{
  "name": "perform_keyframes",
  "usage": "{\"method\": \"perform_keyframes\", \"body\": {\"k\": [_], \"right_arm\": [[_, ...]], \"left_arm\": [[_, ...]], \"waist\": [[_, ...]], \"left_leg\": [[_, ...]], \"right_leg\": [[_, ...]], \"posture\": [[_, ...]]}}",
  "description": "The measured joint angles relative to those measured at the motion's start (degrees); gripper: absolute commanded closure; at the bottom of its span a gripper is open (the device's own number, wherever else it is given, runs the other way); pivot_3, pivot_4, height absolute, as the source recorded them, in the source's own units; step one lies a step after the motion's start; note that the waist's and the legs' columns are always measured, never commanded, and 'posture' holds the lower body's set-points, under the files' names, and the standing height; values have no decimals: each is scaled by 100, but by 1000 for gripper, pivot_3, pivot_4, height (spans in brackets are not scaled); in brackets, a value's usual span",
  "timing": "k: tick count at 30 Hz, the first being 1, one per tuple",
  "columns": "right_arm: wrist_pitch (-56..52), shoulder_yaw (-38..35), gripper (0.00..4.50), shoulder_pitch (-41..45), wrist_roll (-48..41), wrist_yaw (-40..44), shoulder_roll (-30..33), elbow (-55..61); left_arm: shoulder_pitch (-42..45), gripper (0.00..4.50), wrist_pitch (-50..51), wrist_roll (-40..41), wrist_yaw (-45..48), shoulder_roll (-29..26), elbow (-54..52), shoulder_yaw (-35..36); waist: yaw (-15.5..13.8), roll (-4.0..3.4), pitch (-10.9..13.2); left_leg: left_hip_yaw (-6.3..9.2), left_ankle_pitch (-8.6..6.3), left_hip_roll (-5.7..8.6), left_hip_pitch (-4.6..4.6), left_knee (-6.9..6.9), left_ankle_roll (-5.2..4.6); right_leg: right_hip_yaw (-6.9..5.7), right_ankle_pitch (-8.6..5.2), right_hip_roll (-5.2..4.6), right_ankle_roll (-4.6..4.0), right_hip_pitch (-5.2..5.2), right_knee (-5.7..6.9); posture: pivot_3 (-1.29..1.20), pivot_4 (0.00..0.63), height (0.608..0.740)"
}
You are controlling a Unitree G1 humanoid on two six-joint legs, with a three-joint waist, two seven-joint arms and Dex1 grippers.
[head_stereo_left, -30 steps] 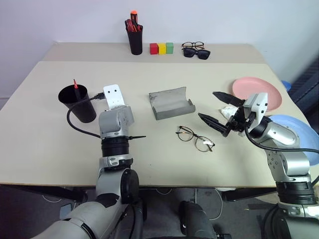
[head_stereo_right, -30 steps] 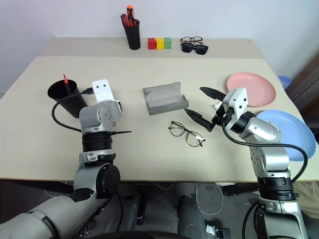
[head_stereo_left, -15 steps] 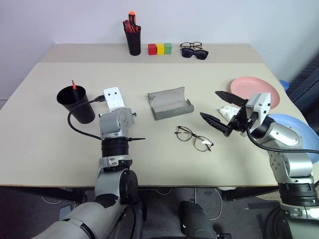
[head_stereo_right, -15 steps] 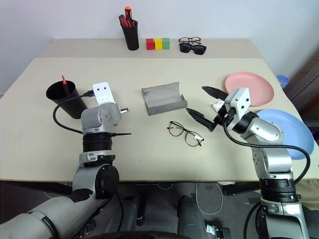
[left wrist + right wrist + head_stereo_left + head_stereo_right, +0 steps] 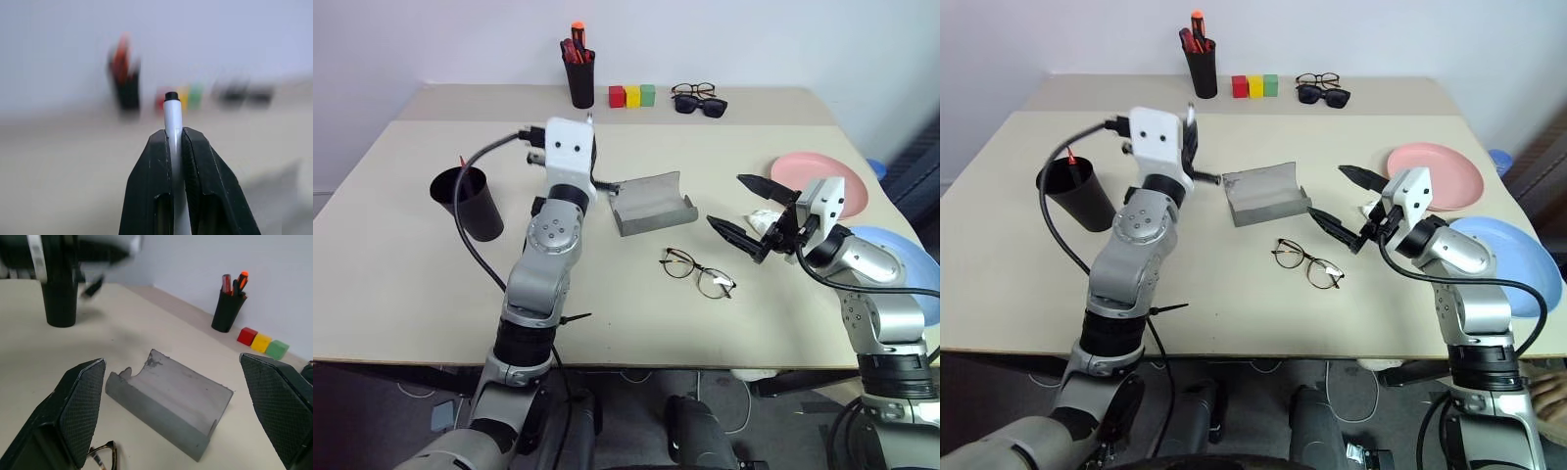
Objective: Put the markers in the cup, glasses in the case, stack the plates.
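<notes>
My left gripper (image 5: 174,136) is raised above the table and shut on the short white marker (image 5: 172,110), whose black cap sticks out past the fingertips. From the head it hangs between the cup and the case, its fingers (image 5: 1190,132) pointing towards the back. The wide black cup (image 5: 468,203) stands at the left with the red marker (image 5: 462,163) inside. The grey case (image 5: 650,203) lies open in the middle. The wire-framed glasses (image 5: 697,274) lie in front of it. My right gripper (image 5: 744,211) hovers open to their right. The pink plate (image 5: 822,181) and the blue plate (image 5: 901,259) lie apart at the right.
At the back stand a black pen holder (image 5: 579,78) with red-orange pens, three coloured blocks (image 5: 631,95), and two other pairs of spectacles (image 5: 697,99). The blue plate lies at the table's right edge.
My left gripper has shut on the white marker and swung up and towards the back from low over the table. The right arm has kept still.
</notes>
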State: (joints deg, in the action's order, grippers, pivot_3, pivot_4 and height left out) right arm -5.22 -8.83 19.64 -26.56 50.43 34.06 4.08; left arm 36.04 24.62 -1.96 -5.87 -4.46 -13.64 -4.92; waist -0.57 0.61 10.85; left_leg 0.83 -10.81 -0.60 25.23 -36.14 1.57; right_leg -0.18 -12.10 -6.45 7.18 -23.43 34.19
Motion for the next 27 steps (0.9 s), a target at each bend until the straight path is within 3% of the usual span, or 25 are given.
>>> {"method": "perform_keyframes", "body": {"k": [3, 6, 12, 27], "right_arm": [[0, 3, 0, 25, -12, -23, -112, -9], [-6, 46, 0, 126, -81, -16, -274, -26], [-227, 299, 0, 487, -403, 190, -660, -27], [-293, 411, 0, 592, -465, 465, -774, -99]], "left_arm": [[109, 4453, -990, -210, -413, -181, 523, 391], [192, 4453, -2058, -559, -888, -707, 1264, 880], [134, 4453, -3700, -1266, -1623, -1441, 2528, 1159], [-498, 4453, -4395, -1759, -2249, -1553, 3417, 1257]], "waist": [[20, 0, 0], [24, 0, 0], [-41, 2, 2], [-10, 1, 1]], "left_leg": [[0, 1, -2, -4, 0, -1], [-1, 1, -2, -3, 0, -2], [-2, 1, 1, 4, -5, -2], [-5, 0, -1, 0, -1, 0]], "right_leg": [[0, 0, 1, 1, -3, 10], [0, 1, 1, 3, -3, 10], [-1, 11, 0, 22, 1, 5], [-1, 14, 0, 26, -4, 11]], "posture": [[0, 150, 740], [0, 150, 740], [0, 150, 740], [0, 150, 740]]}}
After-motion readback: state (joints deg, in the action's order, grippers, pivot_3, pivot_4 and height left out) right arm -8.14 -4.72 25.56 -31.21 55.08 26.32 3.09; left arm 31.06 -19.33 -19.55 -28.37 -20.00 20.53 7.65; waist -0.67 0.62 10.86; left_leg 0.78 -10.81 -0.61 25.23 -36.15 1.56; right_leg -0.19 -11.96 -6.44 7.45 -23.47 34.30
